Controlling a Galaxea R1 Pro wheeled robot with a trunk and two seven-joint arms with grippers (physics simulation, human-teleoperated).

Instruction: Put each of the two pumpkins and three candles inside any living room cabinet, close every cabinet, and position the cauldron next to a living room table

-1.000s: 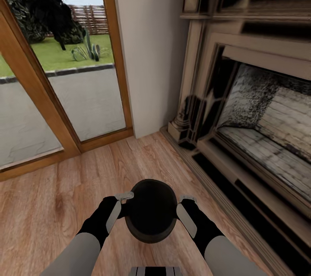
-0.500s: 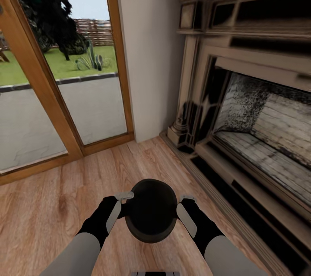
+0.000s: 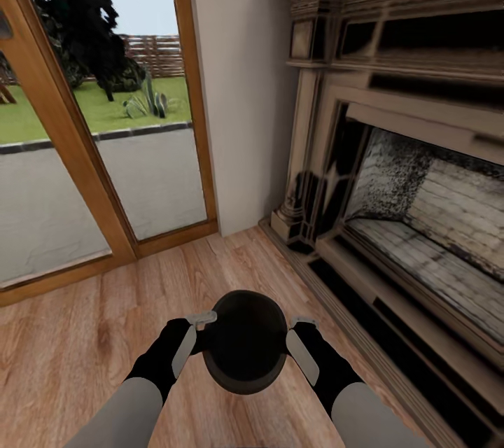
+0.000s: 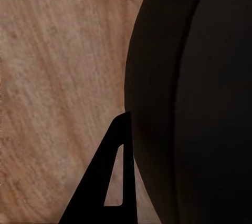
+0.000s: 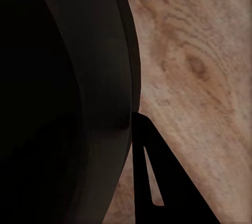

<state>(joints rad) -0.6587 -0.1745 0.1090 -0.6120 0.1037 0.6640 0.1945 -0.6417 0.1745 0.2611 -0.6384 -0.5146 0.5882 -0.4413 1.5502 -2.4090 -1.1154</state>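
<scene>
I hold the black cauldron (image 3: 245,353) low in front of my trunk, above the wooden floor, mouth facing up. My left gripper (image 3: 197,333) clamps its left rim and my right gripper (image 3: 295,343) clamps its right rim. In the left wrist view one dark finger (image 4: 116,182) lies against the outside of the cauldron's belly (image 4: 199,98). The right wrist view has the same: a finger (image 5: 149,176) beside the cauldron wall (image 5: 63,103). The inner fingers are hidden. The pumpkins, candles, cabinet and table are out of view.
A large stone fireplace (image 3: 420,175) with a raised hearth ledge (image 3: 392,308) runs along the right. A white wall column (image 3: 238,84) stands ahead. A wood-framed glass door (image 3: 105,154) onto the garden is at the left. Wooden floor (image 3: 84,336) lies open to the left.
The whole picture has shifted a little, so the camera has moved. The cauldron and both grippers keep the same hold and place in front of me.
</scene>
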